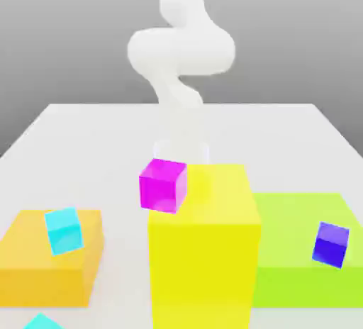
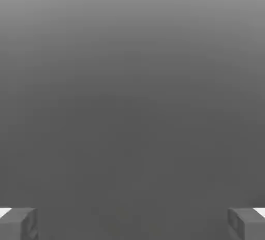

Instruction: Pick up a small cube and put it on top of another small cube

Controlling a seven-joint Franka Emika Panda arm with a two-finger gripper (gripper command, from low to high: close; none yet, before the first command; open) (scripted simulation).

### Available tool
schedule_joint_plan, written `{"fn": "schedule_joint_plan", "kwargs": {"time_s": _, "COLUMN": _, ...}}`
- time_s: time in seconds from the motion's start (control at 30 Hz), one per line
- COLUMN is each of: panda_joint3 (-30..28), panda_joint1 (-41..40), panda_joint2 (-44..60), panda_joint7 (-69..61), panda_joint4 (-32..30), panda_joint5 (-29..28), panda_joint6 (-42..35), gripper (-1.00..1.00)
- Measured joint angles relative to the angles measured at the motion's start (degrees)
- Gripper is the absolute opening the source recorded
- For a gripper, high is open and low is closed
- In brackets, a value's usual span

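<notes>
1. Pincer [image 2: 132, 223] wide open, nothing between the tips; two grey fingertips [image 2: 18, 224] standing far apart at opposite edges of the hand view, only plain grey background ahead of them.
2. In the exterior view, white arm [image 1: 181, 51] rising behind the blocks, with its base faint and pale behind the magenta cube [image 1: 163, 185] and the tall yellow block [image 1: 205, 249], and the hand out of view above the top edge.
3. Small cyan cube [image 1: 63, 231] sitting tilted on top of the low orange block [image 1: 49, 260], toward the exterior view's left of the pincer, lower and closer to the camera, well apart from it.
4. Second cyan cube [image 1: 42, 322] at the bottom edge of the exterior view, partly cut off, just below the orange block, farther still from the pincer and apart from the first cube.
5. Magenta cube in front of the arm's base as seen from the exterior view, overlapping the upper left corner of the yellow block; far below the hand, not touching it.
6. Blue-violet cube [image 1: 331, 244] on the low green block [image 1: 305, 249], toward the exterior view's right of the pincer, well apart.
7. All blocks resting on a pale table [image 1: 85, 143].
</notes>
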Motion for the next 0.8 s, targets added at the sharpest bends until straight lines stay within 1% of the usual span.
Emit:
{"fn": "schedule_joint_plan", "kwargs": {"time_s": 0.4, "panda_joint3": -19.7, "panda_joint1": 12.0, "panda_joint2": 3.4, "panda_joint7": -35.9, "panda_joint4": 2.8, "panda_joint5": -2.1, "panda_joint6": 0.6, "gripper": 0.00}}
{"fn": "schedule_joint_plan", "kwargs": {"time_s": 0.57, "panda_joint3": -28.2, "panda_joint1": 17.6, "panda_joint2": 6.5, "panda_joint7": -50.9, "panda_joint4": 3.9, "panda_joint5": -2.5, "panda_joint6": 1.3, "gripper": 0.00}}
{"fn": "schedule_joint_plan", "kwargs": {"time_s": 0.8, "panda_joint3": -41.5, "panda_joint1": 27.4, "panda_joint2": 12.2, "panda_joint7": -71.9, "panda_joint4": 5.2, "panda_joint5": -2.7, "panda_joint6": 2.8, "gripper": 0.00}}
